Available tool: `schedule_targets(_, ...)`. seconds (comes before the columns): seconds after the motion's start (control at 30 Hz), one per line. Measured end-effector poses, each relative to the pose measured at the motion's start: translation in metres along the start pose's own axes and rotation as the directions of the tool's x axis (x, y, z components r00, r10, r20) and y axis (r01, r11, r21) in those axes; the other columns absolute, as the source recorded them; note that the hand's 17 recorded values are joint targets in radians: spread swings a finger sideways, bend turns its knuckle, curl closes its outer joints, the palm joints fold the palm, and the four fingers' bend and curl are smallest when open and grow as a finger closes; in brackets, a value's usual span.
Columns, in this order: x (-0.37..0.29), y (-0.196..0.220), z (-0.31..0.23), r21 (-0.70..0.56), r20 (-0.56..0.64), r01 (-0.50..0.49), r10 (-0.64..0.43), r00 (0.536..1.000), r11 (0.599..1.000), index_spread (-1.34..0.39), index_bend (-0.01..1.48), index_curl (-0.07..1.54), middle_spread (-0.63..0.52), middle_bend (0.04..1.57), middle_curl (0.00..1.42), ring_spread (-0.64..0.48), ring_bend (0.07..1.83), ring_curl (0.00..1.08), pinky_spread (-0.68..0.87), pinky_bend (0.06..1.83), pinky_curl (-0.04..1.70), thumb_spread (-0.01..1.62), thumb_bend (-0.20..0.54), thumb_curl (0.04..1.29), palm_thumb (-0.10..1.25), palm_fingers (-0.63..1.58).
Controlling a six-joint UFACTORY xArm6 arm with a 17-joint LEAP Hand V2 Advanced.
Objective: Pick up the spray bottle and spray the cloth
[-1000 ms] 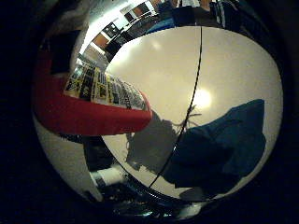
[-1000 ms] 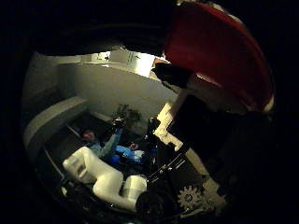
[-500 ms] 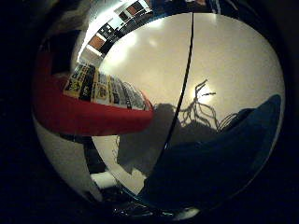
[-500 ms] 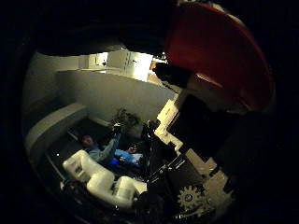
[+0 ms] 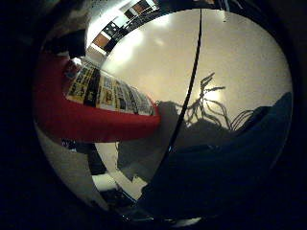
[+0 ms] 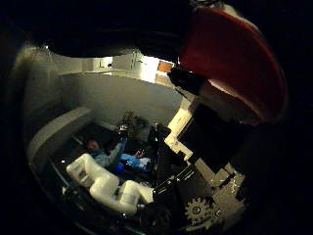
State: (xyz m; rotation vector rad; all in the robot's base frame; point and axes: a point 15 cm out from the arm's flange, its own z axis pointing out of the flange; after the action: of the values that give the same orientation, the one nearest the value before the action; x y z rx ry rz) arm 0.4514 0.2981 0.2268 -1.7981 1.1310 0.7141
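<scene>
Fingers [image 6: 215, 147] curled in tight, white and black links wrapped against the red spray bottle [image 5: 91, 120] and holding it right up at the palm. Bottle filling a big share of both palm views, so very close in; red body lying across the little finger side view with its printed label [image 5: 108, 93] of yellow, black and white panels facing the camera. Contents of the bottle impossible to tell through the opaque red wall. Seen again from the thumb side as a broad red curve with a pale band along its lower edge, pressed between the finger links. Geared part of the hand [image 6: 198, 211] showing low in that view, dark housing around it. Held clear above the white table [image 5: 158, 62], bottle not touching the surface, its shadow falling on the table beneath. Blue cloth [image 5: 225, 177] spread flat on that table, close under the palm and taking up a large dark patch beside the bottle's shadow. Spidery shadow of the hand cast across the bright tabletop at the cloth's edge. Palm turned down towards table and cloth on the little finger side, looking out across the room on the thumb side, white arm segments [image 6: 105, 183] visible there below the hand.
</scene>
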Motion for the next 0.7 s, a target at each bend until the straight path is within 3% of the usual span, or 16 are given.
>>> schedule_targets(0.1, -0.002, 0.001, 0.0, -0.005, 0.006, 0.004, -0.004, 1.0, 1.0, -0.38, 0.35, 0.58, -0.2, 0.87, 0.58, -0.26, 1.18, 0.58, -0.45, 1.02, 0.8, 0.95, -0.025, 0.52, 0.83, 0.59)
schedule_targets(0.2, -0.006, 0.0, -0.002, -0.002, 0.007, 0.013, -0.013, 1.0, 1.0, -0.41, 0.41, 0.6, -0.2, 0.81, 0.57, -0.25, 1.1, 0.55, -0.38, 0.88, 0.77, 0.97, -0.024, 0.51, 0.82, 0.44)
schedule_targets(0.23, -0.006, -0.001, -0.004, -0.001, 0.005, 0.018, -0.018, 1.0, 1.0, -0.42, 0.49, 0.61, -0.2, 0.81, 0.57, -0.24, 1.01, 0.53, -0.29, 0.78, 0.76, 0.98, -0.025, 0.51, 0.82, 0.34)
schedule_targets(0.47, 0.004, 0.0, -0.022, 0.0, -0.002, 0.014, -0.014, 1.0, 1.0, -0.42, 0.5, 0.6, -0.18, 0.76, 0.55, -0.21, 0.91, 0.47, 0.08, 0.64, 0.69, 1.0, -0.024, 0.49, 0.8, 0.32)
schedule_targets(0.7, 0.01, -0.006, -0.048, 0.034, -0.019, 0.025, -0.024, 1.0, 0.999, -0.41, 0.47, 0.57, -0.19, 0.77, 0.54, -0.2, 0.86, 0.44, 0.22, 0.54, 0.62, 1.0, -0.023, 0.48, 0.79, 0.36)
